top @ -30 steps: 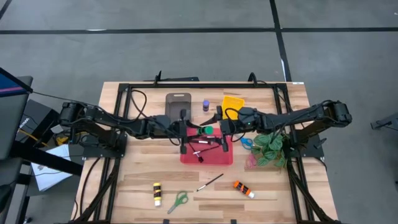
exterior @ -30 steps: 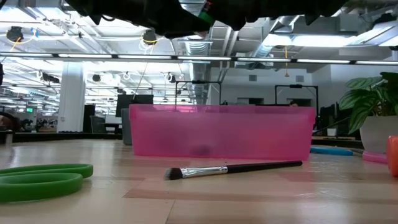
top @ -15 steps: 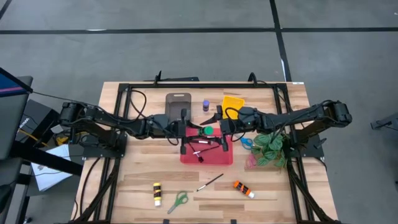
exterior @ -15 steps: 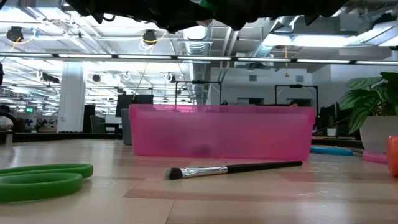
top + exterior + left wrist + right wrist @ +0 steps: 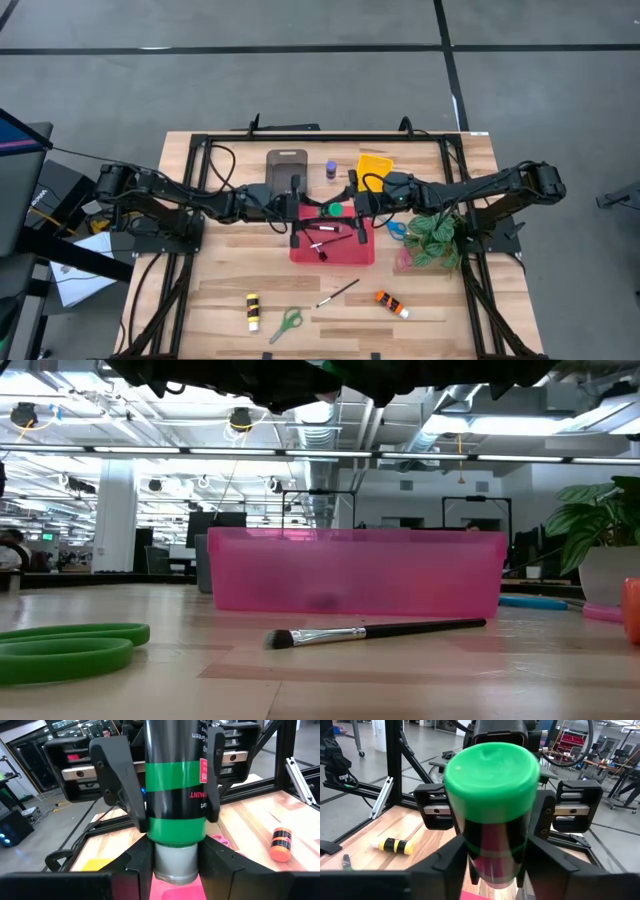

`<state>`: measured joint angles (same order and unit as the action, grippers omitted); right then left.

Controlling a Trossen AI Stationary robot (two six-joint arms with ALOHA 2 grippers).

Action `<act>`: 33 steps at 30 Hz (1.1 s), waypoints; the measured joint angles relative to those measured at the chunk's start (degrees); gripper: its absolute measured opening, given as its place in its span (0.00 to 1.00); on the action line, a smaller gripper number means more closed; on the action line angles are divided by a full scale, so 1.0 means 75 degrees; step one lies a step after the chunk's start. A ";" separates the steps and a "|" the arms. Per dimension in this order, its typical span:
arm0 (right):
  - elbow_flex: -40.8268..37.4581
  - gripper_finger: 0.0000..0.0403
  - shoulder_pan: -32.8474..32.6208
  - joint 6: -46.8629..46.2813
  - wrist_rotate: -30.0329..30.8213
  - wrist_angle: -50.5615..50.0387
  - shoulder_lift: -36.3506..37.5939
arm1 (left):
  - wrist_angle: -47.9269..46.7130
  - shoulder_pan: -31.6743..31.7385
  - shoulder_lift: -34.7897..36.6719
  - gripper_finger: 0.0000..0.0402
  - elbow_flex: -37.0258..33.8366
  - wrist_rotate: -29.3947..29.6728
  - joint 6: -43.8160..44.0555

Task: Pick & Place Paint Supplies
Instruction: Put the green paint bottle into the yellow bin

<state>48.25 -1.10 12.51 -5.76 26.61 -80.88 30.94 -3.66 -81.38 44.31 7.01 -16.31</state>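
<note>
A black paint tube with a green band (image 5: 175,795) and a green cap (image 5: 491,770) hangs above the pink tray (image 5: 333,245) at mid table. My left gripper (image 5: 318,209) comes at it from the table's left and my right gripper (image 5: 352,208) from the right, and both are shut on it. On the near part of the table lie a dark-handled brush (image 5: 338,293), green scissors (image 5: 287,322), a yellow-and-black tube (image 5: 253,311) and an orange tube (image 5: 391,303). My left gripper pinches the tube's pale grey end (image 5: 175,865) between its two fingers. The fingers come level from the table's left and lie across the tube. The tube is clear of the tray. My right gripper pinches the black body just behind the green cap (image 5: 492,840) between its two fingers (image 5: 125,795). It comes level from the table's right, across the tube, with the cap pointing up.
A grey tray (image 5: 287,165), a purple bottle (image 5: 331,169) and a yellow tray (image 5: 375,165) stand at the far side. Blue scissors (image 5: 397,229) and a leafy plant (image 5: 435,238) lie right of the pink tray, which holds brushes. A black frame edges the table.
My right gripper's fingers have drawn in onto the green-capped tube. Both arms have stayed in place, and the tube still hangs above the pink tray.
</note>
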 joint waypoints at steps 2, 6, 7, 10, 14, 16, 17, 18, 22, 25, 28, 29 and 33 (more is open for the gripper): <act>0.0000 0.35 0.0000 0.0023 0.0001 -0.0003 0.0000 | -0.0005 0.0000 0.0000 0.29 0.0000 0.0002 0.0013; 0.0000 0.29 0.0000 0.0022 0.0001 -0.0024 0.0000 | -0.0012 0.0000 0.0000 0.31 0.0000 0.0009 0.0013; 0.0000 0.29 0.0000 0.0018 -0.0002 -0.0028 0.0000 | -0.0018 0.0000 0.0000 0.32 0.0000 0.0017 0.0004; 0.0000 0.32 0.0000 -0.0008 -0.0026 -0.0140 0.0000 | -0.0166 0.0000 0.0001 0.37 0.0000 0.0017 -0.0037; -0.0012 0.37 0.0001 -0.0011 -0.0026 -0.0205 -0.0003 | -0.0577 -0.0005 0.0043 0.42 0.0003 0.0382 -0.0045; -0.0012 0.37 0.0006 -0.0008 -0.0009 -0.0253 -0.0003 | -0.0990 -0.0006 0.0081 0.44 0.0006 0.0728 -0.0042; -0.0012 0.37 0.0012 -0.0012 0.0001 -0.0302 -0.0003 | -0.1245 -0.0006 0.0106 0.44 0.0006 0.0927 -0.0047; -0.0012 0.37 0.0026 -0.0014 -0.0025 -0.0345 -0.0003 | -0.1481 -0.0005 0.0114 0.45 0.0006 0.1181 -0.0056; -0.0012 0.36 0.0089 -0.0022 -0.0068 -0.0570 -0.0003 | -0.2175 0.0009 0.0352 0.46 -0.0008 0.1907 -0.0054; -0.0009 0.36 0.0128 -0.0069 -0.0046 -0.0643 -0.0003 | -0.2296 0.0003 0.0663 0.46 -0.0009 0.1952 -0.0083; -0.0009 0.37 0.0120 -0.0069 -0.0036 -0.0771 0.0000 | -0.2278 -0.0024 0.1098 0.46 -0.0006 0.1954 -0.0234; -0.0009 0.37 0.0124 -0.0069 -0.0041 -0.0795 0.0000 | -0.2237 -0.0023 0.1247 0.47 -0.0006 0.1952 -0.0242; -0.0009 0.37 0.0137 -0.0069 -0.0037 -0.0831 0.0000 | -0.1970 -0.0023 0.1724 0.48 -0.0006 0.1451 -0.0249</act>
<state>48.18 -0.08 11.99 -6.04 20.38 -80.88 16.17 -3.84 -68.45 44.27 17.90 -18.17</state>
